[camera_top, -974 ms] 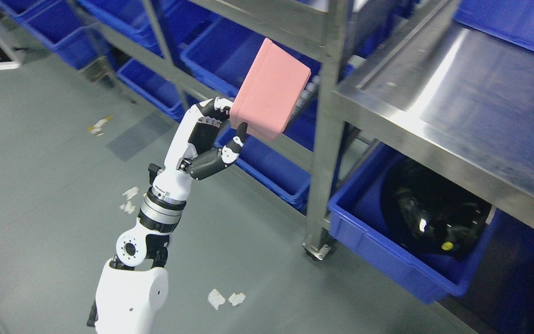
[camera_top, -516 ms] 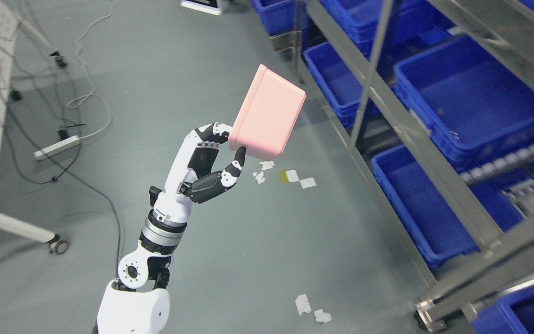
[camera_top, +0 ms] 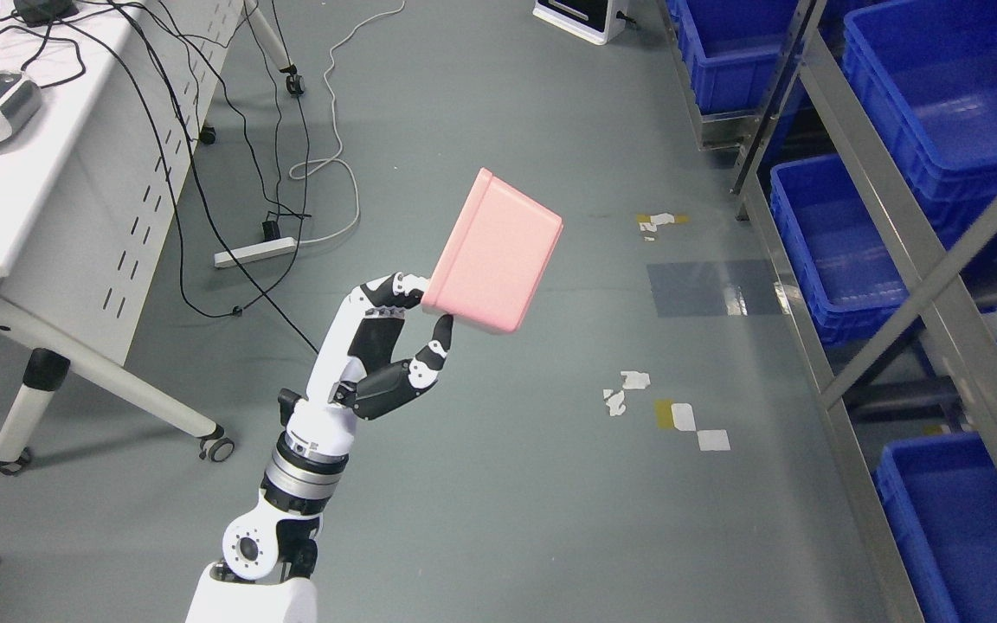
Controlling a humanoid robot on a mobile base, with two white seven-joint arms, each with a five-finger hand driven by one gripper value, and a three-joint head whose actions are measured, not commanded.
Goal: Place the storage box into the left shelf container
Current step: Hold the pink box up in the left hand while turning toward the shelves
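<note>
My left hand (camera_top: 416, 324) is shut on a pink storage box (camera_top: 494, 251), pinching its lower left rim between thumb and fingers. The box is held up in the air over the grey floor, tilted, with a side wall toward me. The left arm rises from the bottom edge left of the middle. The metal shelf (camera_top: 888, 251) stands along the right side with several blue containers (camera_top: 827, 234) on its levels. The box is well left of the shelf and apart from it. The right arm is out of view.
A white table (camera_top: 57, 216) on castors stands at the left, with cables and a power strip (camera_top: 254, 252) on the floor beside it. Scraps of tape (camera_top: 672, 415) lie on the floor. A white device (camera_top: 581, 17) stands at the top.
The whole picture has swung left, so the camera has turned: the shelf slid to the right edge and the table came into view. The hand keeps the same hold on the pink box.
</note>
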